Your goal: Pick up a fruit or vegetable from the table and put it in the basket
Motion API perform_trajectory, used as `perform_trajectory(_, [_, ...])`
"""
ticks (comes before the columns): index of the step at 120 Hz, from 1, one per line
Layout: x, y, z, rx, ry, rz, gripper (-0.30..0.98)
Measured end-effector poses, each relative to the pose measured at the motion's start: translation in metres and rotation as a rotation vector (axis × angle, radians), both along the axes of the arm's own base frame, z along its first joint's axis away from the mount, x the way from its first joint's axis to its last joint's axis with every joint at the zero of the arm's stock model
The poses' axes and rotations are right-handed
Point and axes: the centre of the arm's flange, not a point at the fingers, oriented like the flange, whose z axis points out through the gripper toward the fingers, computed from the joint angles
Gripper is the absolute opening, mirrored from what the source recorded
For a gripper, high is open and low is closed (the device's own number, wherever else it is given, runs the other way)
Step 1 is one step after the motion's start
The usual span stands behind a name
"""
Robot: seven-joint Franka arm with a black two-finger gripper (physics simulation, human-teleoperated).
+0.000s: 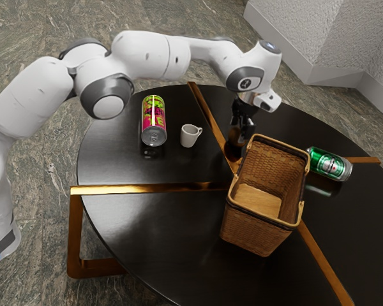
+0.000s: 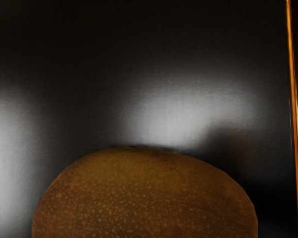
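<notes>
Fruit (image 2: 144, 198), brown and speckled, is right at the gripper (image 1: 240, 132), on the exterior view's left of the basket's (image 1: 252, 234) far end, though I cannot tell whether the fingers are spread or pinching it.

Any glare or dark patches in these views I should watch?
Wrist view: two pale glare patches on the black tabletop, the speckled brown fruit itself dimly lit. Exterior view: bright glints along the gold strip, a faint reflection by the green can, and the black gripper hard to read against the dark surface.
</notes>
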Motion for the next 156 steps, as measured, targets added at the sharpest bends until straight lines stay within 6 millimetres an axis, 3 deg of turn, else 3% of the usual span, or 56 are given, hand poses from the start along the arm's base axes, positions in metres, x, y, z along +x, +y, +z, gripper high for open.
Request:
perform_trajectory(42, [0.008, 0.0, -0.018, 0.006, -0.015, -0.005, 0.69])
perform_trajectory(135, [0.006, 0.004, -0.022, 0.005, 0.0, 0.002, 0.66])
perform_trajectory(156, [0.007, 0.004, -0.026, 0.006, 0.004, 0.002, 0.6])
